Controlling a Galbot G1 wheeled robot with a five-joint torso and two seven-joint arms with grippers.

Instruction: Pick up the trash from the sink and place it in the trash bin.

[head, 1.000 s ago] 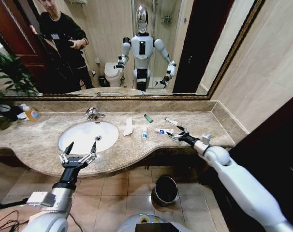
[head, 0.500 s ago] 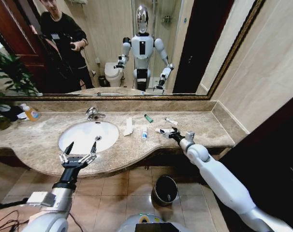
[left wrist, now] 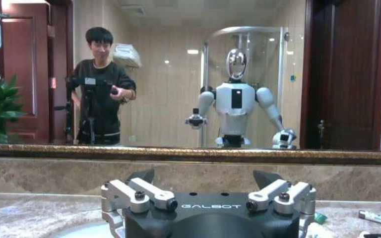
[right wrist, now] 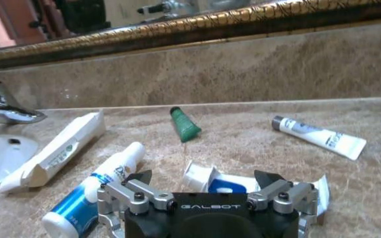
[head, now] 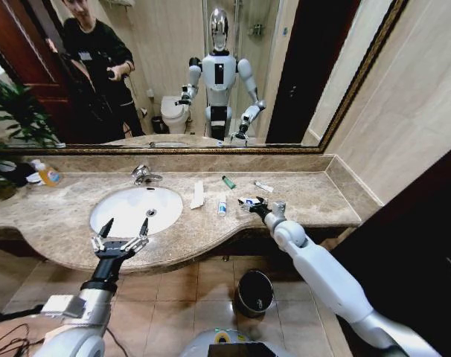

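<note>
Since a second ago the right arm has drawn inward along the counter, and its right gripper (head: 254,206) now sits with fingers spread right over a small white tube with blue print (right wrist: 225,182) at the middle of the marble surround (head: 62,212), not yet closed on it. The arm reaches forward and to the left from the robot's right side, its forearm slanting down across the counter's front edge. The left gripper (head: 121,236) hovers open above the front rim of the sink (head: 106,216), fingertips pointing up and away. The rest of the trash lies right of the basin: a flat white paper packet (head: 198,194) with its long axis running front to back, a second blue-printed tube (head: 222,204) just beside it lying the same way, a tiny green cylinder (head: 228,182) nearer the mirror (head: 173,67) and angled, and a further white tube (head: 263,187) towards the right, slanted. The trash bin (head: 254,292) stands on the tiled floor (head: 173,286) below the counter, under the right arm.
</note>
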